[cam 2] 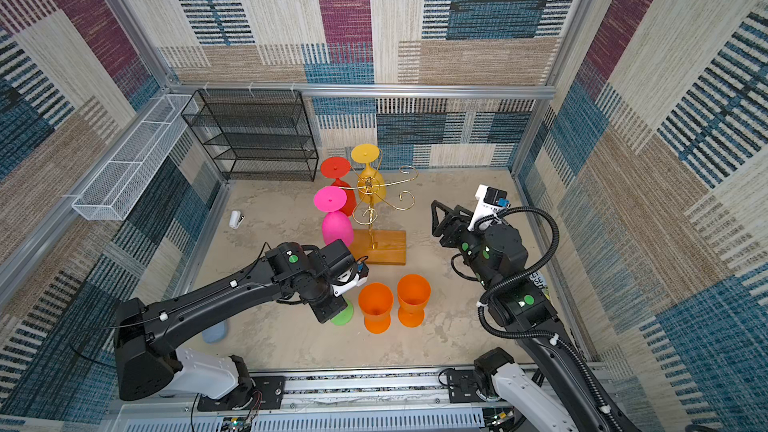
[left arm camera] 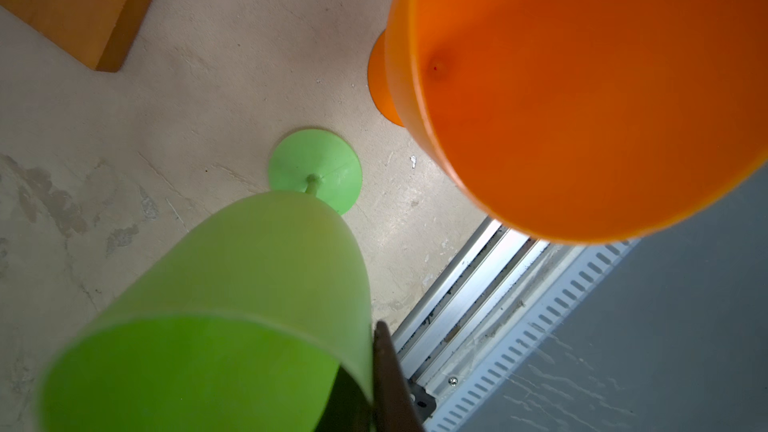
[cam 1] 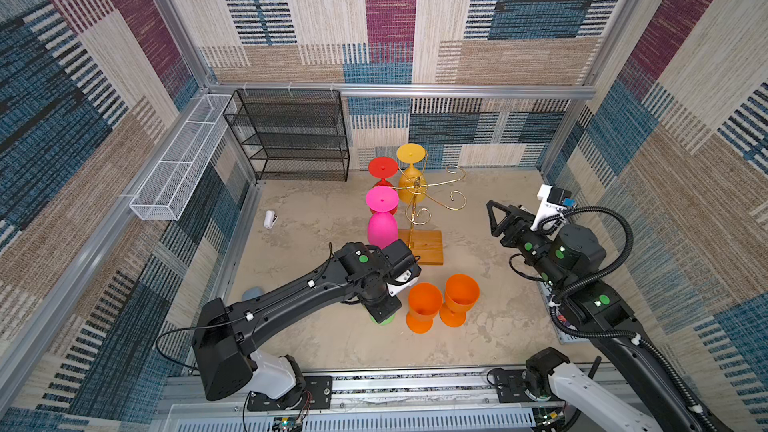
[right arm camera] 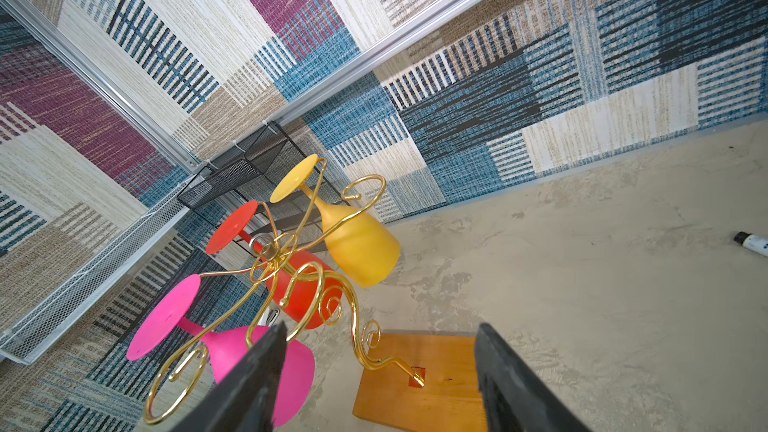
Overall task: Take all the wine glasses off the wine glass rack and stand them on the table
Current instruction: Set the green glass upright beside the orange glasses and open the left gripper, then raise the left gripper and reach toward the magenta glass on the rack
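The gold wire wine glass rack (cam 1: pixel 420 195) (cam 2: pixel 372 201) (right arm camera: pixel 291 268) stands on its wood base (cam 1: pixel 426 246) mid-table. Three wine glasses hang from it upside down: pink (cam 1: pixel 382 228) (right arm camera: pixel 232 351), red (cam 1: pixel 382 169) (right arm camera: pixel 305 292) and yellow (cam 1: pixel 411 182) (right arm camera: pixel 357 243). My left gripper (left arm camera: pixel 368 388) is shut on the rim of a green wine glass (left arm camera: pixel 257 276), one finger (left arm camera: pixel 390 367) outside the bowl. The glass's foot (cam 1: pixel 385 320) (cam 2: pixel 344 312) rests on the table near the front. My right gripper (cam 1: pixel 494 218) (right arm camera: pixel 380 328) stands open to the right of the rack, nothing between its fingers.
Two orange glasses (cam 1: pixel 424 305) (cam 1: pixel 460 297) stand upright right beside the green one. A black mesh shelf (cam 1: pixel 291 135) and a white wire basket (cam 1: pixel 178 160) line the back left. A small white object (cam 1: pixel 270 219) and a blue-grey one (cam 1: pixel 251 293) lie at left.
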Controlling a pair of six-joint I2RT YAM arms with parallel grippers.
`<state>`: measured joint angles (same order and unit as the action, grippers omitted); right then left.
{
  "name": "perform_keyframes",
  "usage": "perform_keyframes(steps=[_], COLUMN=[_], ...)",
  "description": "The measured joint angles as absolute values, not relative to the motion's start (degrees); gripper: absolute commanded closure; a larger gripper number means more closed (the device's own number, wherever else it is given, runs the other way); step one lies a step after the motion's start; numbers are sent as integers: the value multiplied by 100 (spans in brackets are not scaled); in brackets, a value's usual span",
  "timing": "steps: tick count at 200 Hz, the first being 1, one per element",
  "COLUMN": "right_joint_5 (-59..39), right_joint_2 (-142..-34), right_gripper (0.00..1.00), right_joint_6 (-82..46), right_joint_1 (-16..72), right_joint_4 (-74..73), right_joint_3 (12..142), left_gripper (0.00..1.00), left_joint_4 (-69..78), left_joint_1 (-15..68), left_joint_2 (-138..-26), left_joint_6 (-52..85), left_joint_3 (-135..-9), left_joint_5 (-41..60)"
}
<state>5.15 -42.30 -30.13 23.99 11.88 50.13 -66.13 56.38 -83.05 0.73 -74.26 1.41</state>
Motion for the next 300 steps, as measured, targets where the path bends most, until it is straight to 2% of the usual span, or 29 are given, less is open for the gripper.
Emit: perform_keyframes(steps=[105, 153, 205, 228, 254, 277, 300], right_joint_5=[508, 495, 423, 392, 344, 342, 342], right_joint_2=[-4252, -4298, -4390, -4392, -4368, -4309, -4226], right_gripper=[27, 27, 27, 27, 27, 27, 27], right_joint_6=[-3015, -3015, -3020, -3024, -3061, -3061, -3061], right_joint_1=[2381, 2375, 2370, 2370, 2366, 2366, 2366], right_joint_4=[1190, 1181, 1166, 1144, 1140, 1140, 1142], right_joint_3=[4936, 4919, 4895, 4895, 4864, 4825, 4799], left_gripper=[60, 58, 52, 50, 49, 47, 47], left_joint_4=[-6663, -6565, -5419, -4899, -4239, -3358, -1820], left_joint_1=[5677, 5688, 5395, 4945, 4016, 3059, 2093], left_joint_2=[-7898, -6744, -5212, -4880, -4628, -4654, -4943], left_joint_6=[176, 379, 1179, 1629, 2265, 3068, 4460], left_joint_3=[-7782, -8145, -7957, -7762, -7465, -7070, -6267], left_joint_5=[196, 340, 506, 722, 1260, 2143, 3295])
